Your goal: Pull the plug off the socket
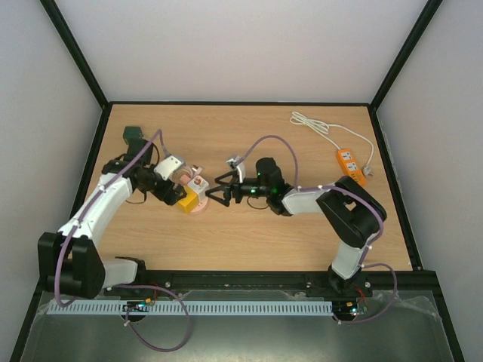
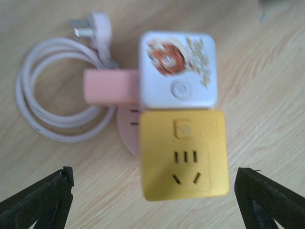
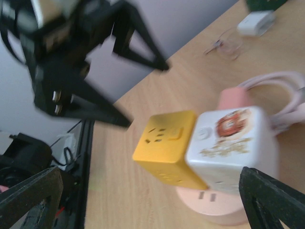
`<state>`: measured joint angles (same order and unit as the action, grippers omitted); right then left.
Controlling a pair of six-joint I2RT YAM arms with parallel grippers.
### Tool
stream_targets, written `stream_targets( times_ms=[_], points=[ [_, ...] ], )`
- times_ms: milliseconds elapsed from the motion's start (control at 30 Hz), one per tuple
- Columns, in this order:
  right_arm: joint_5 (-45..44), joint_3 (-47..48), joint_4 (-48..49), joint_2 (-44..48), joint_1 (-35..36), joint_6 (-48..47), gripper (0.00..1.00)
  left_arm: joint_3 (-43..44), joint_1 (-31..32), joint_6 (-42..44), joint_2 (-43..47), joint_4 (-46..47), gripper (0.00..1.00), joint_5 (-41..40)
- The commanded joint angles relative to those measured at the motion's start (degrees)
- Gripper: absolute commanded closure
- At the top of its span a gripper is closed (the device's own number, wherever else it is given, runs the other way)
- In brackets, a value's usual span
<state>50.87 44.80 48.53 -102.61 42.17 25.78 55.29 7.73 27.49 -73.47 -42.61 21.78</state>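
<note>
A yellow socket cube [image 2: 183, 160] and a white printed cube [image 2: 176, 71] sit joined side by side on a round pink socket base [image 2: 127, 132]. A pink plug block [image 2: 109, 86] sticks out beside the white cube. A coiled white cable [image 2: 45, 95] lies to the left. My left gripper [image 2: 155, 200] is open, with its fingertips [image 2: 47, 200] well apart on either side of the yellow cube. My right gripper [image 3: 152, 202] is open and faces the same stack [image 3: 167, 143] from the other side. In the top view, the stack [image 1: 190, 197] lies between the left gripper [image 1: 172, 193] and the right gripper [image 1: 218, 188].
An orange power strip [image 1: 349, 166] with a white cord [image 1: 317, 124] lies at the back right. A dark green cube [image 1: 133, 134] sits at the back left. A small white block [image 3: 257, 21] lies beyond the stack.
</note>
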Motion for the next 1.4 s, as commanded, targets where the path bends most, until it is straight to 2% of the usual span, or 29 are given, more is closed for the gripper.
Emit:
stream_targets(
  times_ms=[0,167,433,567,667,733,867,967,1133,1367],
  points=[
    [-0.6,-0.7,-4.6,5.9,-4.3,-8.1,0.01,-4.6,6.5,0.4,3.2,-3.3,0.05,-7.4],
    [-0.9,-0.5,-8.1,8.3,-7.9,-10.9,0.01,-5.8,12.2,-5.3,1.1,0.5,0.07,-13.7],
    [-1.2,0.3,-12.8,11.1,-11.2,-14.2,0.01,-5.7,14.7,-8.5,-2.8,3.7,0.13,-19.6],
    [-1.7,0.5,-15.9,11.9,-11.9,-18.2,0.01,-5.3,14.7,-8.1,-3.6,5.2,0.27,-18.7],
    [-1.1,2.1,-23.2,12.4,-12.4,-26.0,0.01,-4.9,14.6,-4.8,-3.6,5.8,0.42,-16.6],
    [-0.8,3.6,-30.4,12.5,-12.5,-34.2,0.01,-4.7,14.5,-1.5,-3.4,6.4,0.48,-14.7],
    [-0.9,6.0,-45.9,12.5,-12.5,-51.8,0.01,-3.7,14.5,8.0,-4.3,6.3,0.54,-9.1],
    [-1.7,6.4,-52.5,12.6,-12.5,-62.1,0.0,-2.5,14.6,14.4,-5.5,6.1,0.57,-3.8],
    [-0.7,5.9,-57.0,13.1,-12.5,-67.4,0.0,0.5,14.9,22.6,-8.6,5.0,0.58,3.7],
    [0.0,4.6,-50.0,13.6,-11.3,-61.7,0.02,0.9,18.2,27.5,-10.2,7.4,0.59,5.5]
  ],
)
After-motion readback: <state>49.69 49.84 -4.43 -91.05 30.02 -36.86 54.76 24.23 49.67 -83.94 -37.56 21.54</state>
